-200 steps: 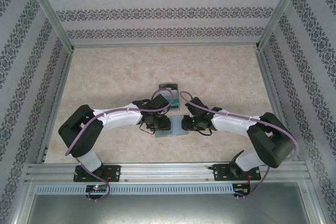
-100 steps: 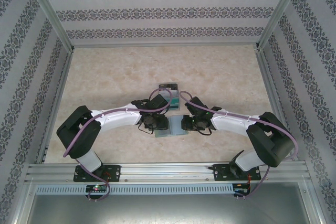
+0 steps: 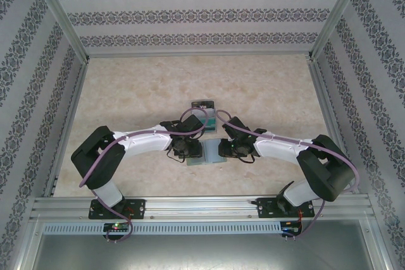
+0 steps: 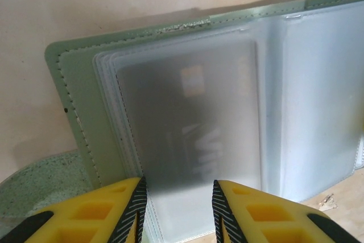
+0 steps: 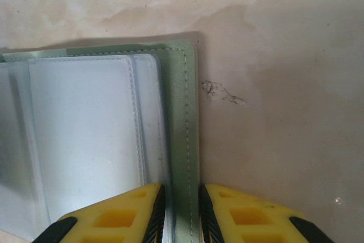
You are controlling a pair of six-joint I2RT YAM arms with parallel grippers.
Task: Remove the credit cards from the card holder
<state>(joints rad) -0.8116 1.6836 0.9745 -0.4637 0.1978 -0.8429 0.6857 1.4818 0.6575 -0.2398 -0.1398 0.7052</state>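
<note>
The holder lies open and flat on the tabletop, near the front edge and between the two arms. The left end effector is at the holder's left side and the right end effector is at its right side, both low over it. A small stack of cards lies on the tabletop just behind the holder, on the side away from the arm bases and apart from it. From the left wrist, the holder shows its green stitched cover with several frosted sleeves fanned over it. One dark card sits inside the top sleeve, with its print seen only dimly through the plastic. The left end effector has its yellow fingers spread apart, and the near edge of that sleeve lies under the gap; nothing is clamped between them. From the right wrist, the holder shows pale blue sleeves and the green border at its right. The right end effector has its fingers close together, and the green stitched border runs into the narrow gap. I cannot tell if they pinch this border or only rest on it. A small scuff marks the tabletop just right of the holder.
</note>
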